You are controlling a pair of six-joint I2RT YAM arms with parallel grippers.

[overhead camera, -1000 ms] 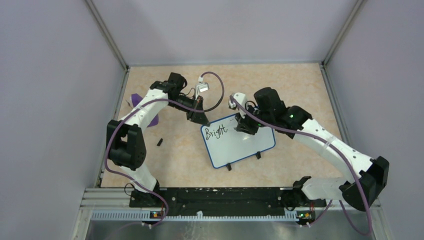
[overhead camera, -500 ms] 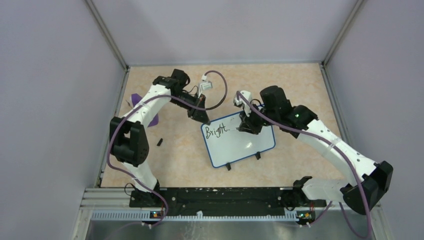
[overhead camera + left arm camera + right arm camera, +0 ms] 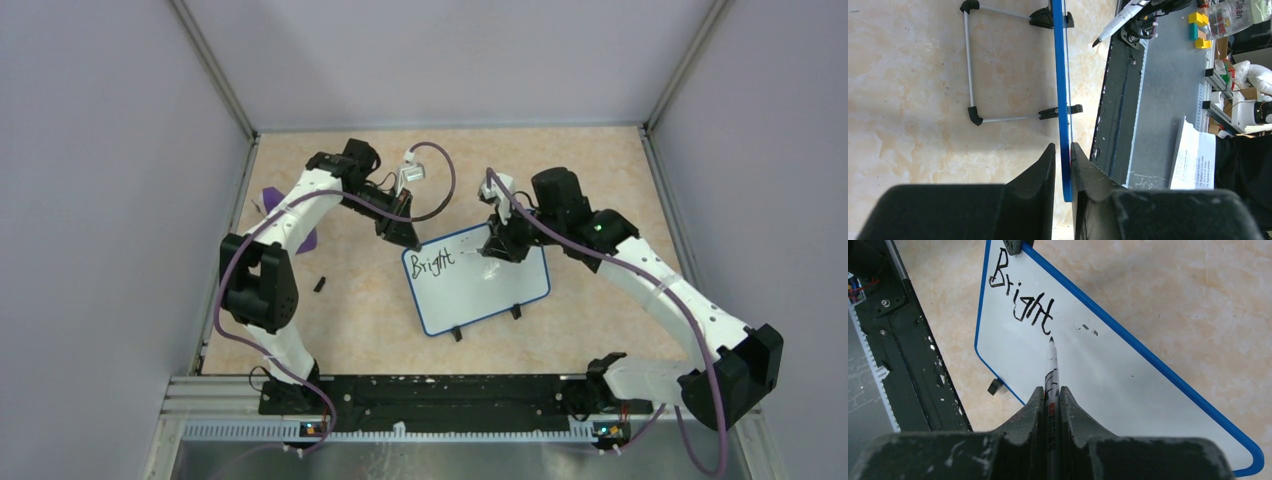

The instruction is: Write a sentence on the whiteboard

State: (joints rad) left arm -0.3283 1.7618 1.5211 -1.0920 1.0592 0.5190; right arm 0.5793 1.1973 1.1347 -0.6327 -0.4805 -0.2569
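Blue whiteboard (image 3: pixel 1063 75) edge inside left gripper (image 3: pixel 1063 150) | marker (image 3: pixel 1051 365) in right gripper (image 3: pixel 1050 392)

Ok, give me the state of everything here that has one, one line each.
whiteboard, propped up on its feet, mostly blank.
sentence, unfinished: only "Bright" is written.
marker, uncapped, tip at the board just past the "t".
right gripper, shut on the marker.
left gripper, jaws astride the whiteboard's far left corner; gripping or slack, cannot tell.

Two white arms (image 3: pixel 300 205) with black joints, purple cables (image 3: pixel 449 180) looped alongside, black wedge-shaped fingers (image 3: pixel 1040 170)
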